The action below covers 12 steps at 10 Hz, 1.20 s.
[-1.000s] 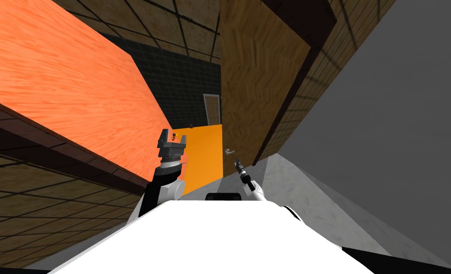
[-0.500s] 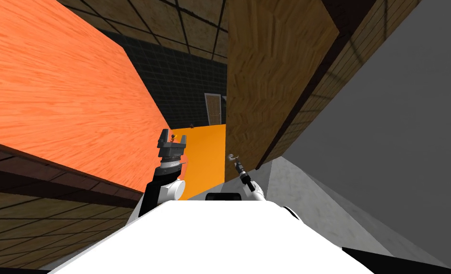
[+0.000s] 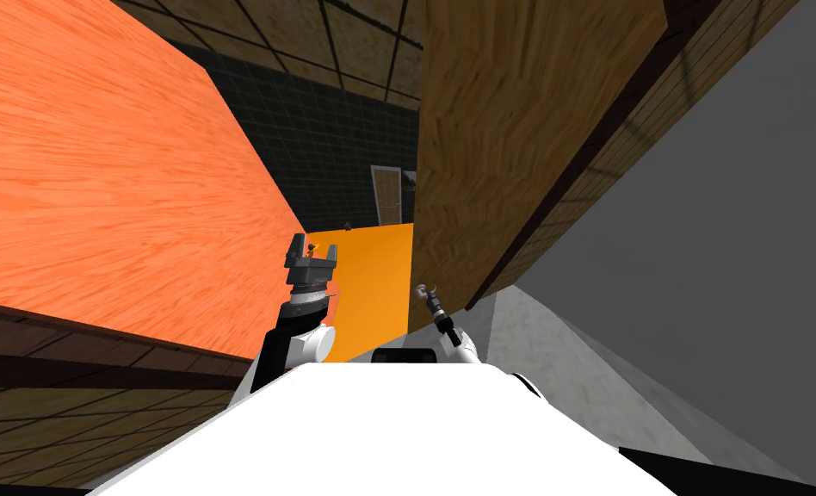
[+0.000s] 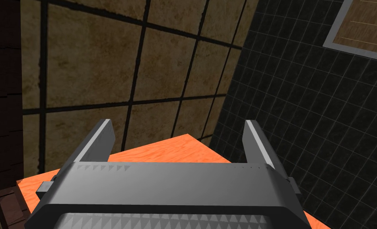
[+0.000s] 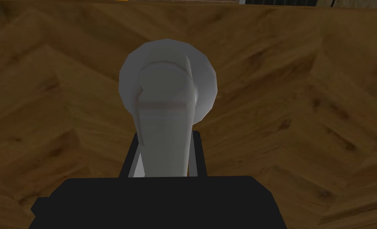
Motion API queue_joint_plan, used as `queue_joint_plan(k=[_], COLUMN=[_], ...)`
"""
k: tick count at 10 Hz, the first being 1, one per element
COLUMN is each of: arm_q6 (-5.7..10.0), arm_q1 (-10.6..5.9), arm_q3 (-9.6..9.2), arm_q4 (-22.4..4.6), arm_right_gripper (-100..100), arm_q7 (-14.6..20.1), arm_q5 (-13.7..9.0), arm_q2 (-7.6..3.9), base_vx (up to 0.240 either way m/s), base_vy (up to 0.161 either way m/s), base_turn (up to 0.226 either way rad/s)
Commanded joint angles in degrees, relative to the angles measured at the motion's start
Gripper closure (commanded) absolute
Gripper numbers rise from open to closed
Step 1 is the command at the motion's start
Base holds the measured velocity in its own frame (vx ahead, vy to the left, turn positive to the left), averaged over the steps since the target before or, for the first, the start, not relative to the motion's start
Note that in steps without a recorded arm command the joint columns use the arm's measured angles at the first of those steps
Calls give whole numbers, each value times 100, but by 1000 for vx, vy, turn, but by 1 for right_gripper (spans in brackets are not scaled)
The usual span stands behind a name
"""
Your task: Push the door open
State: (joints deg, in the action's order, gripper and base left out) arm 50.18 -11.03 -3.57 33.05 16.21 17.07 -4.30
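Pushed wider than before: brown wooden door (image 3: 501,155), partly open; right tool (image 5: 164,139) clenched on pale grey lever handle (image 5: 168,91), left tool (image 4: 178,133) released.

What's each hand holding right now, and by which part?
Right hand grips the door handle by its lever; left hand open, holding nothing.

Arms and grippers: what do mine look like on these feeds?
The left gripper is a wide dark grey box with rows of tiny triangular ridges and two flat grey blade fingers. The left forearm is black, with a ribbed grey wrist and a white rounded joint. The right gripper is a black box with thin fingers, on a slim black-and-white right arm.
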Motion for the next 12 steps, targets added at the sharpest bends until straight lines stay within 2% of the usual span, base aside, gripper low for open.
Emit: queue_joint_plan(k=[1,4,11,12], arm_q6=[-4,-4,-67,-86], arm_q1=[22,22,-1,1], arm_q3=[1,1,252,345], arm_q4=[-10,-10,-8,-12], arm_right_gripper=[100,100,100,100], arm_q7=[6,6,-138,-193], arm_q5=[-7,-7,-182,-247], arm_q2=[22,22,-54,-72], base_vx=[-15,0,144,139], base_vy=[-12,0,72,86], base_turn=[11,0,-25,-35])
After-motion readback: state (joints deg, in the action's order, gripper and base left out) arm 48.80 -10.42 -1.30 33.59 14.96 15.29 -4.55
